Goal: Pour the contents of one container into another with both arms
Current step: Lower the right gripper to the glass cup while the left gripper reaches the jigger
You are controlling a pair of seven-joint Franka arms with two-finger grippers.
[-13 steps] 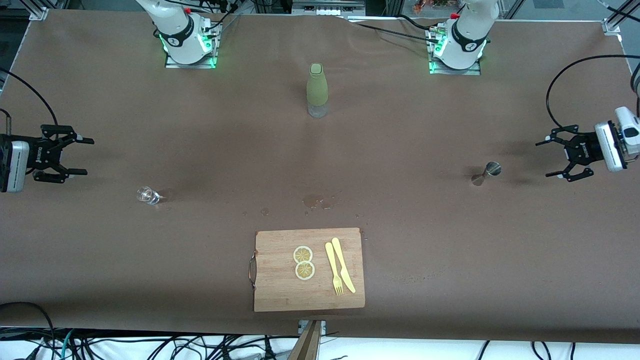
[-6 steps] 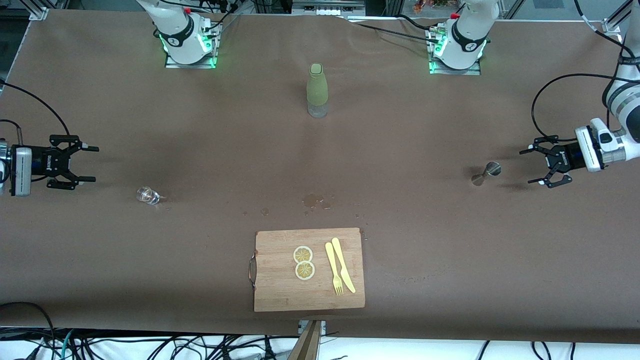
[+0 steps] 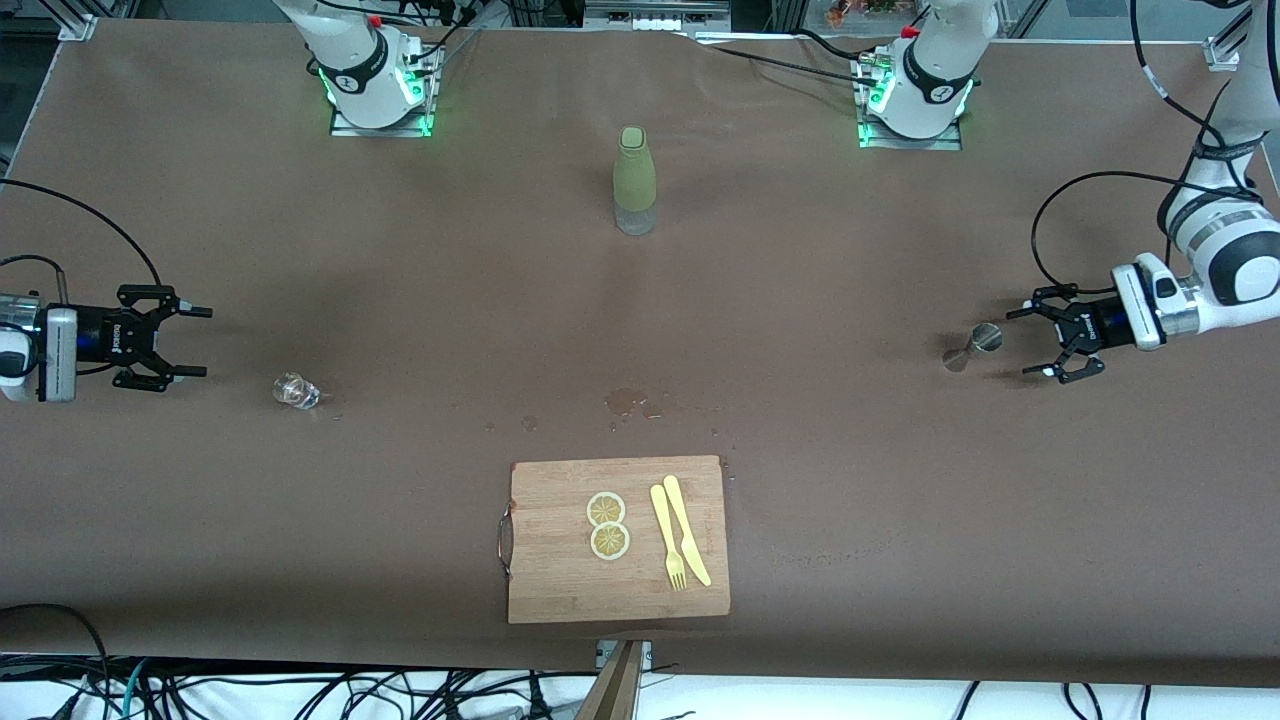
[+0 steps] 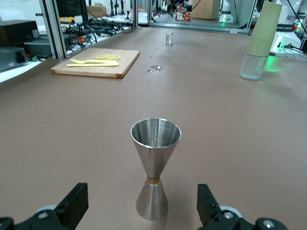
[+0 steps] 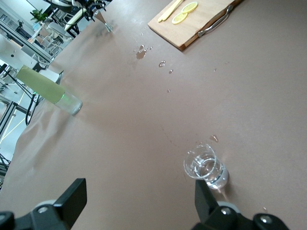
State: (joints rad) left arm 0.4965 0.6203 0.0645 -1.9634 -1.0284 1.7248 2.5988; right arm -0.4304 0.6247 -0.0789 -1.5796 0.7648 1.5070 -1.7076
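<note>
The left gripper (image 3: pixel 1040 343) is low, just beside the shiny metal measuring cup (image 3: pixel 972 347), at the left arm's end of the table. Its fingers are spread wide and it holds nothing. In the left wrist view the measuring cup (image 4: pixel 155 167) stands upright, straight ahead of the open fingers and in line with the gap between them, so I think this gripper only has to slide forward and squeeze the thin waist. The cup is tall and thin with a wide mouth, so it might tip if bumped. The right gripper (image 3: pixel 172 341) is near the right arm's end of the table, also wide open and empty. The small clear glass (image 3: pixel 294 391) stands a bit nearer to the front camera than that gripper and more toward the middle of the table. In the right wrist view the glass (image 5: pixel 206 167) sits off toward one finger, not centered, so this arm has more lining up to do. The left arm is closer to its thing. Compared with a second ago, both grippers have moved inward toward the cup and the glass, the left one much more.
</note>
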